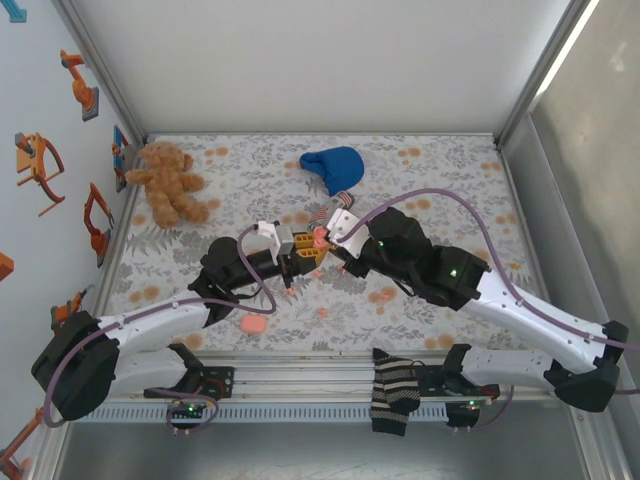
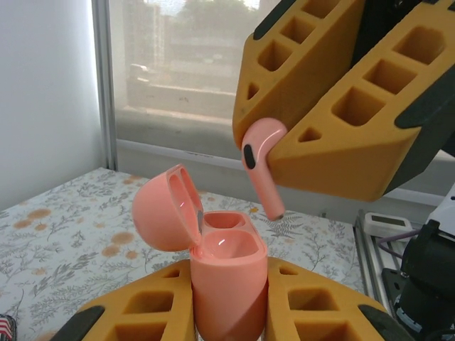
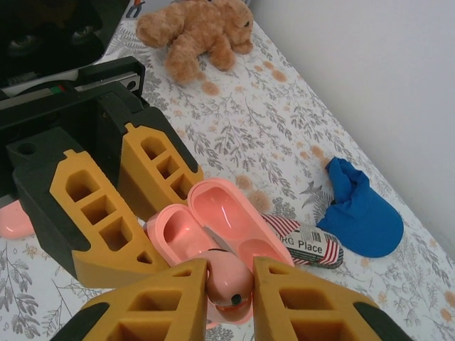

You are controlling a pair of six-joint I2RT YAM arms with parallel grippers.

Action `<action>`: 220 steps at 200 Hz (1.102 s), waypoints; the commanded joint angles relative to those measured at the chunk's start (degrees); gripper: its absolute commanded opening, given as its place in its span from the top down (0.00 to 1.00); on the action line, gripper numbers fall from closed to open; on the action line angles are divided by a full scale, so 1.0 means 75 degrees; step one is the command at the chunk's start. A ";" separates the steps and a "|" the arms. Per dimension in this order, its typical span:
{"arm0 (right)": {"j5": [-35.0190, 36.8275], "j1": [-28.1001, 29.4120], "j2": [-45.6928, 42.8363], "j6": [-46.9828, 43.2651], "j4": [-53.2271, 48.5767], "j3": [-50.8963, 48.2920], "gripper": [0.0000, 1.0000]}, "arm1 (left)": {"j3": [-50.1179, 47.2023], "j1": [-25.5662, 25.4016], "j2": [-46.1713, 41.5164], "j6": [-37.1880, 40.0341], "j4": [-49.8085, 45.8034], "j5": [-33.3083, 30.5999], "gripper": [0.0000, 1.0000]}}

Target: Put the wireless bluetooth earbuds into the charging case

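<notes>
The pink charging case (image 2: pixel 226 273) stands upright between the fingers of my left gripper (image 2: pixel 229 278), which is shut on it, with its lid hinged open to the left. One pink earbud (image 2: pixel 260 162) hangs just above and to the right of the case's sockets, stem pointing down. My right gripper (image 3: pixel 229 270) is shut on the earbud (image 3: pixel 232 280) by its head, right over the open case (image 3: pixel 213 224). Both grippers meet mid-table, left gripper (image 1: pixel 297 256) against right gripper (image 1: pixel 324 240). A tiny pink nub (image 1: pixel 322 312) lies on the cloth nearer the front.
A teddy bear (image 1: pixel 170 182) lies at the back left and a blue cap (image 1: pixel 333 168) at the back centre. A striped, labelled sock (image 3: pixel 313 243) lies just behind the case. Another pink case (image 1: pixel 252 325) sits front left. A striped sock (image 1: pixel 392 392) hangs over the front rail.
</notes>
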 commanded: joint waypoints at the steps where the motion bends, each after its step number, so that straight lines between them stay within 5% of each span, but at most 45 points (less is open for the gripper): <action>1: 0.0261 0.0104 0.0038 -0.0188 0.0504 0.0229 0.79 | 0.0158 -0.0070 -0.0028 -0.0114 0.0352 0.0187 1.00; 170: 0.0221 0.0370 0.0337 0.0059 0.0152 0.0247 0.78 | 0.0099 -0.0116 -0.0050 -0.0103 0.0584 0.0231 1.00; 220: 0.0049 0.0367 0.0242 0.0317 0.0176 0.0213 0.70 | 0.0079 -0.0122 -0.0087 -0.0091 0.0577 0.0214 1.00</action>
